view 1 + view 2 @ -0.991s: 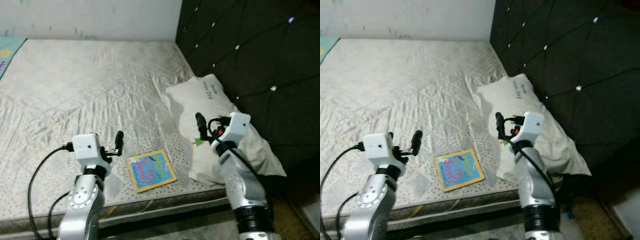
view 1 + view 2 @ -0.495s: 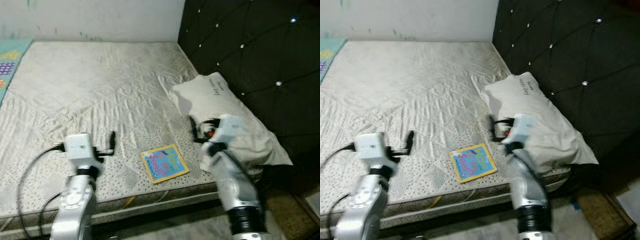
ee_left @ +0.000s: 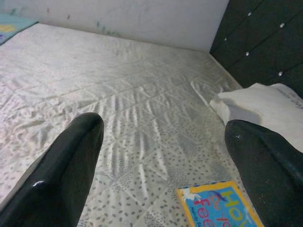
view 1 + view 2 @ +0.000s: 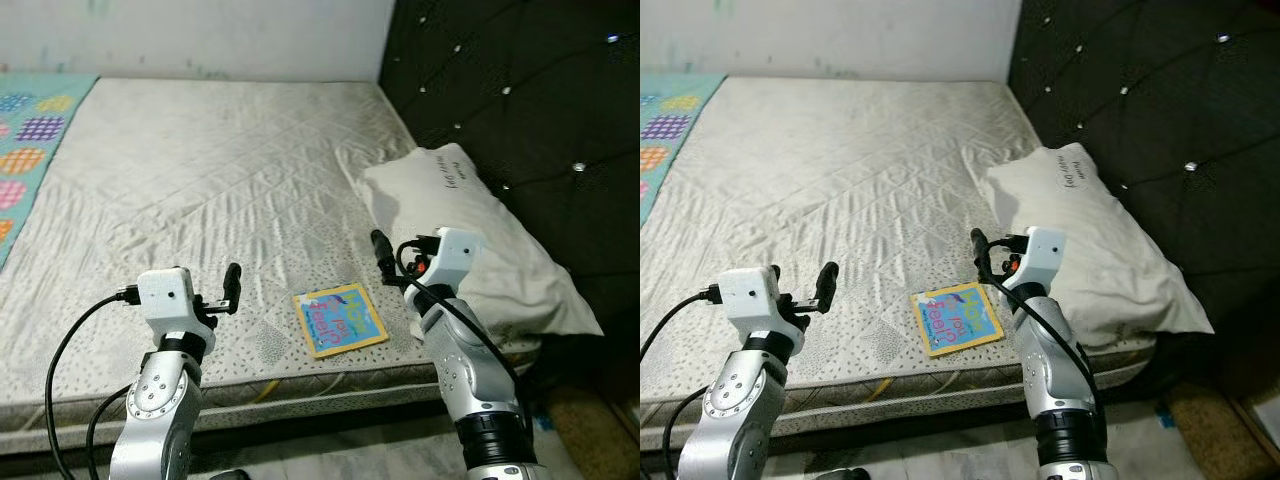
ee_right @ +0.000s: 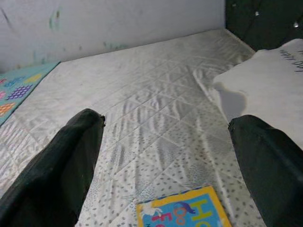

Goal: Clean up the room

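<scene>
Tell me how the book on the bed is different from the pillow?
The book is small, flat and brightly coloured, blue with a yellow border; the pillow is much bigger, puffy and plain white. The book lies near the mattress's front edge, between the two end effectors; the pillow rests against the dark headboard. Both lie on the mattress, not held.

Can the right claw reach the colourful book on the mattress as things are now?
Probably yes. The right claw, open, hangs above and to the right of the book, which lies flat near the mattress edge; the pillow lies to the side, not between them.
</scene>
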Controlling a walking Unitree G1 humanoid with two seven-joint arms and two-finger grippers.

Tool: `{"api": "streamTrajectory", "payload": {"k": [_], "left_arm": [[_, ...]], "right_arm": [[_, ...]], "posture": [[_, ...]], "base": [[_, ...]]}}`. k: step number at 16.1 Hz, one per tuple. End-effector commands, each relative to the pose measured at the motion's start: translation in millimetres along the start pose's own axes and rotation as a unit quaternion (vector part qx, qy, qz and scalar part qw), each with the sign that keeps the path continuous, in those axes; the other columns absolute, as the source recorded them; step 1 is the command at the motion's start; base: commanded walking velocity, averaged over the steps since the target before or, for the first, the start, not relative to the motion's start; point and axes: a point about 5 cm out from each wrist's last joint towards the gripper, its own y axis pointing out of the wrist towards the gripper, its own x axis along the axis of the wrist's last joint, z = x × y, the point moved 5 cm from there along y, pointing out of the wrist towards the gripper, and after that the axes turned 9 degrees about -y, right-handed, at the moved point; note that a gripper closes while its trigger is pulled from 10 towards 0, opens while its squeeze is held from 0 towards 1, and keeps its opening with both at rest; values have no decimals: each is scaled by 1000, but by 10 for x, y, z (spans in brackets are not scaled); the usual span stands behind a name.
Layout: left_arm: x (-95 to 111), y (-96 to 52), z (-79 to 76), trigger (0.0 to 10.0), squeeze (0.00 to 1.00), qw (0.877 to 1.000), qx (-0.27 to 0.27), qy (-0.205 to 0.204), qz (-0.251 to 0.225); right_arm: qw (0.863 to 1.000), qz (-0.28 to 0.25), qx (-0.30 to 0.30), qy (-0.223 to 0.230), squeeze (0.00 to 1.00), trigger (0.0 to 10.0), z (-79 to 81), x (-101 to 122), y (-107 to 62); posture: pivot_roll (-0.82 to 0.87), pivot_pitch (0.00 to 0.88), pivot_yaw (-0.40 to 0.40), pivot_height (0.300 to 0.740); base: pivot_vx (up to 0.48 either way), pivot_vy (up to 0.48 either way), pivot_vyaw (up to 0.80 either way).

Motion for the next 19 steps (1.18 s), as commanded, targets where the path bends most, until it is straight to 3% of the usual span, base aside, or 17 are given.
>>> {"api": "streamTrajectory", "payload": {"k": [1, 8, 15, 19], "left_arm": [[11, -13, -10, 10000, 0, 1000, -1, -3, 0], [20, -14, 1, 10000, 0, 1000, 2, -4, -1], [33, -8, 26, 10000, 0, 1000, 8, -6, -2], [44, -3, 50, 10000, 0, 1000, 14, -7, -5]], "right_arm": [[1000, 4, -4, -1, 0, 10000, -32, -13, -12], [1000, 9, -8, 4, 0, 10000, -45, -32, -14], [1000, 10, -8, 3, 0, 10000, -51, -36, -13], [1000, 12, -8, 4, 0, 10000, -51, -44, -14]], "posture": [[25, 110, -71, 740], [24, 113, -70, 740], [22, 118, -70, 740], [21, 117, -70, 740]], "base": [[0, 0, 0], [0, 0, 0], [0, 0, -729], [0, 0, 0]]}}
